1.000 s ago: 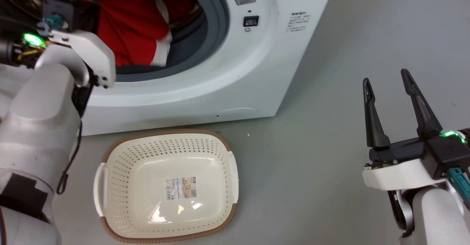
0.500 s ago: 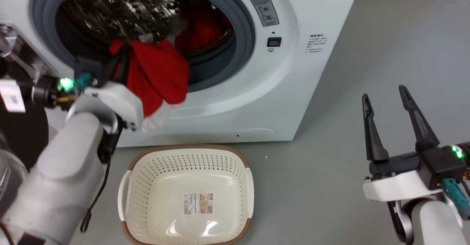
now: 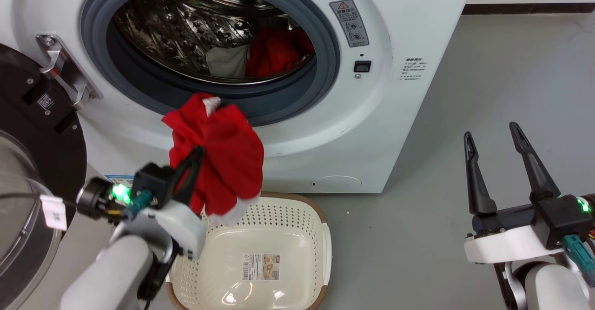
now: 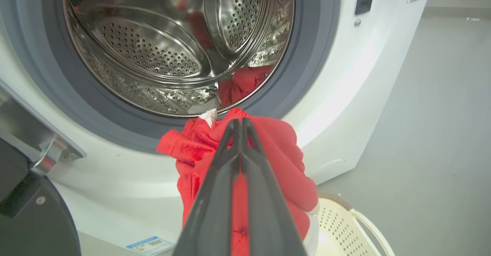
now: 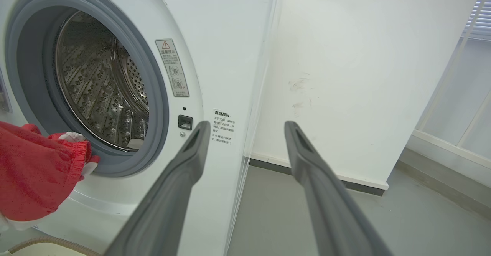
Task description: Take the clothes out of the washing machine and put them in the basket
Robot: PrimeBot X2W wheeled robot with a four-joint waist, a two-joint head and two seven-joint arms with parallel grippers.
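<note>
My left gripper (image 3: pixel 200 152): clenched on red garment (image 3: pixel 225 161), frame centre.
The basket (image 3: pixel 288 212): lower centre, just below it.
Doing it well: I move over its middle, lower, then release.
My right gripper (image 3: pixel 490 131): released, idle.

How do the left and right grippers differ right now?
The left gripper is shut on a red garment; the right gripper is open and empty. The left gripper is beside the basket; the right gripper stands apart over the floor. Both have long dark fingers.
</note>
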